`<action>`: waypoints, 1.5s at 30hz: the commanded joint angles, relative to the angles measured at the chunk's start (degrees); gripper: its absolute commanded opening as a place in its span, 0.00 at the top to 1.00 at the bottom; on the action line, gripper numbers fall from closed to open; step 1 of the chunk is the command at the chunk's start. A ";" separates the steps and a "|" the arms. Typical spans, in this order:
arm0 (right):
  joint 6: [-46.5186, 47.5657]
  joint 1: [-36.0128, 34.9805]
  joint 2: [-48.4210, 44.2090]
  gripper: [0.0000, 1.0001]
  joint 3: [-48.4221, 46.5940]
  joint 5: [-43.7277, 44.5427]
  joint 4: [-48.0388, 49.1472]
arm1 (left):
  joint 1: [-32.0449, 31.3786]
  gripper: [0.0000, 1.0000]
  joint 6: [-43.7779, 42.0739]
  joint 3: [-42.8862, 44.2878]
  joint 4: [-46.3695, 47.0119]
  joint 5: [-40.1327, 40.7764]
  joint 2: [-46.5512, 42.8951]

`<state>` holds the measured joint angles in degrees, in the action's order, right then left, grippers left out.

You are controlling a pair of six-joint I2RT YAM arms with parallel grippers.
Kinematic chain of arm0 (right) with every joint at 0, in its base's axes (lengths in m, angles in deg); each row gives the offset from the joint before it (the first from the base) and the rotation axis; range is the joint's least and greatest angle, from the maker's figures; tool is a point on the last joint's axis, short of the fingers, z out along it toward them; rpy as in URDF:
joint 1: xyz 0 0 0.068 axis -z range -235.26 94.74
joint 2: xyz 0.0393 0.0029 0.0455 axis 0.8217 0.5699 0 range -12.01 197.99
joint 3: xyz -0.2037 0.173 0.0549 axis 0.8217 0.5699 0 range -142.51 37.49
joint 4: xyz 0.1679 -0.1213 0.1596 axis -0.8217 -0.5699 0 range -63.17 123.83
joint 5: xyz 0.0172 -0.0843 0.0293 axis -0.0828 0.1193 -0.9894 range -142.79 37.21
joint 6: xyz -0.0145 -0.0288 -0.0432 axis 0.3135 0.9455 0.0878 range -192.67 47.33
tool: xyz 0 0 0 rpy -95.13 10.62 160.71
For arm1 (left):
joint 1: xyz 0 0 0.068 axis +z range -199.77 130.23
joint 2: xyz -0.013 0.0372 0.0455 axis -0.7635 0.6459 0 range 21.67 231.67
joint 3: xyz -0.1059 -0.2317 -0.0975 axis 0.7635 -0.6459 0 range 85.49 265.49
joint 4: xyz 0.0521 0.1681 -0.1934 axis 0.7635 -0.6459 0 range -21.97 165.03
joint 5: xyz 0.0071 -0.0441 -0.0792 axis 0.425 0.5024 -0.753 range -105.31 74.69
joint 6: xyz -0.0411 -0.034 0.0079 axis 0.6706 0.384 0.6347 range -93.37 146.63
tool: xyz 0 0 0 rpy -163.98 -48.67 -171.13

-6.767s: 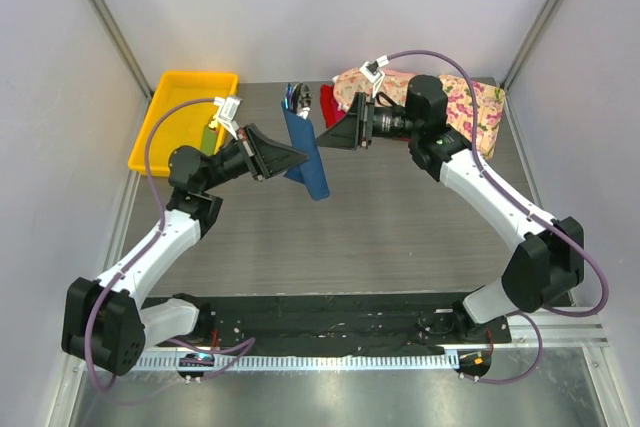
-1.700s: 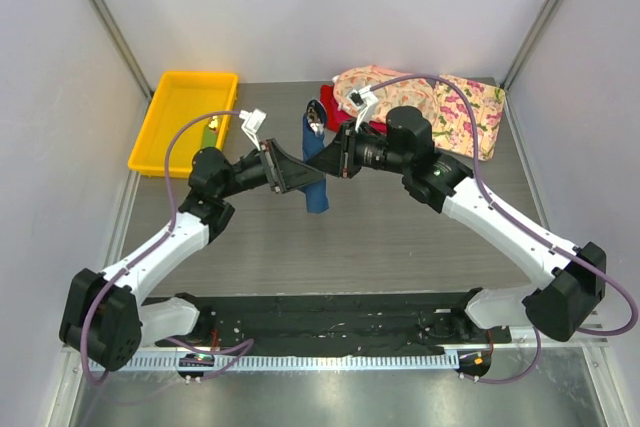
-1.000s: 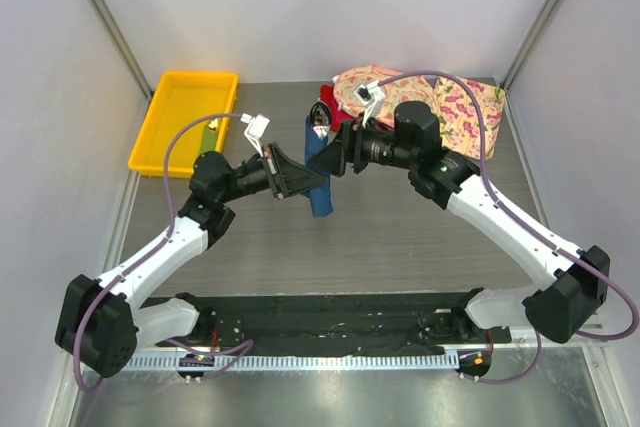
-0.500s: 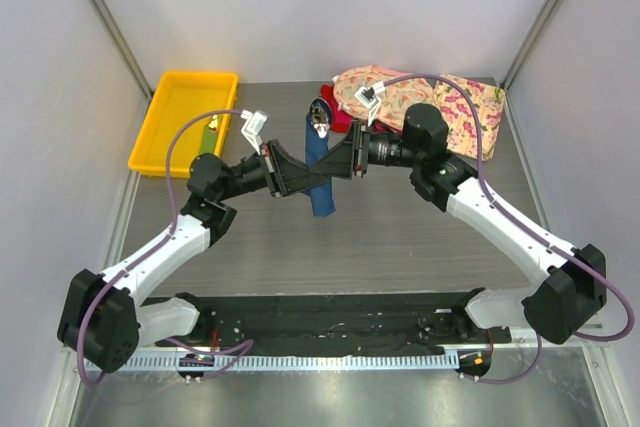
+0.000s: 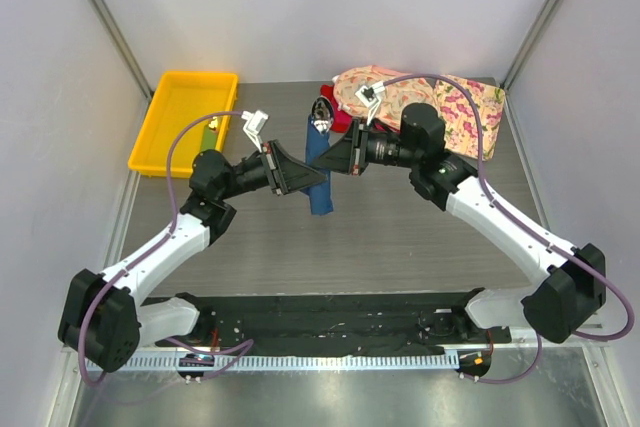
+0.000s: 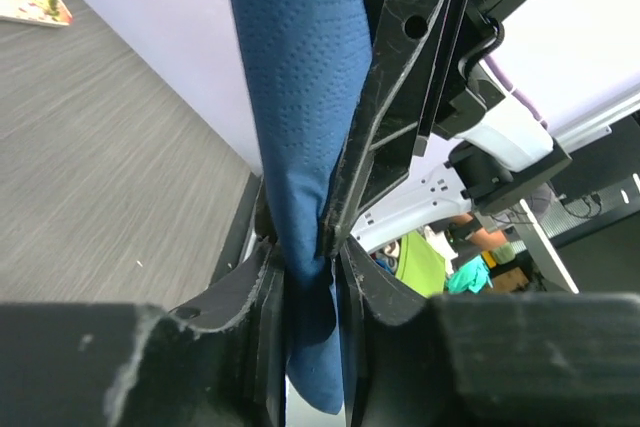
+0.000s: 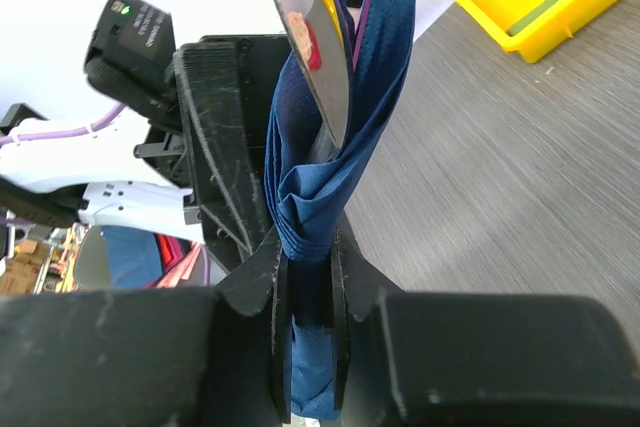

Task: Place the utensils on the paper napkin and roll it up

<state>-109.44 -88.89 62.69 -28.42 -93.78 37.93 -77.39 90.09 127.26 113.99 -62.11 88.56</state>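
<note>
Table: a grey wood-grain table (image 5: pixel 400 247) carries the scene, with both arms reaching to its middle.
Napkin: a thin dark navy-blue paper napkin (image 5: pixel 320 199) is bundled into a narrow roll near the table's centre, running from 12 toward 6 o'clock in the overhead view. Whether its lower end touches the table cannot be told.
Utensils: the utensils (image 5: pixel 322 113), slim cutlery pieces, stick out of the roll's 12 o'clock end. In the right wrist view a silver metal blade (image 7: pixel 316 52) is seen against the blue folds, with a purple handle just beside it.
Left claw: the left claw (image 5: pixel 308 181) is brought in from 9 o'clock and is opening around the paper napkin. In its own wrist view the blue sheet (image 6: pixel 300 77) lies between the two black fingers (image 6: pixel 262 297).
Right claw: the right claw (image 5: pixel 326 159) is brought in from 3 o'clock, slightly nearer 12 o'clock than the left claw. It is clamped on the paper napkin, the gathered folds (image 7: pixel 385 67) being squeezed between its fingers (image 7: pixel 352 277).
Claws: the two are set tip to tip, the roll between them.
Tray: a yellow plastic tray (image 5: pixel 147 125) is placed at 10 o'clock, well apart from the roll, and a flat green strip (image 7: pixel 560 2) is held in it.
Cloths: a pink floral cloth (image 5: pixel 470 102) is spread at 1 o'clock, with a red cloth (image 5: pixel 341 121) at its 9 o'clock edge, near the utensils.
</note>
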 commanded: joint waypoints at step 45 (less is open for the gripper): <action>6.19 6.38 7.30 0.00 -8.71 2.76 -8.58 | 40.51 0.96 -61.16 44.23 -70.41 -7.87 30.89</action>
<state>-105.00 -82.53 69.48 -35.13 -89.96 29.60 -42.09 41.00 162.48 53.58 -70.18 114.33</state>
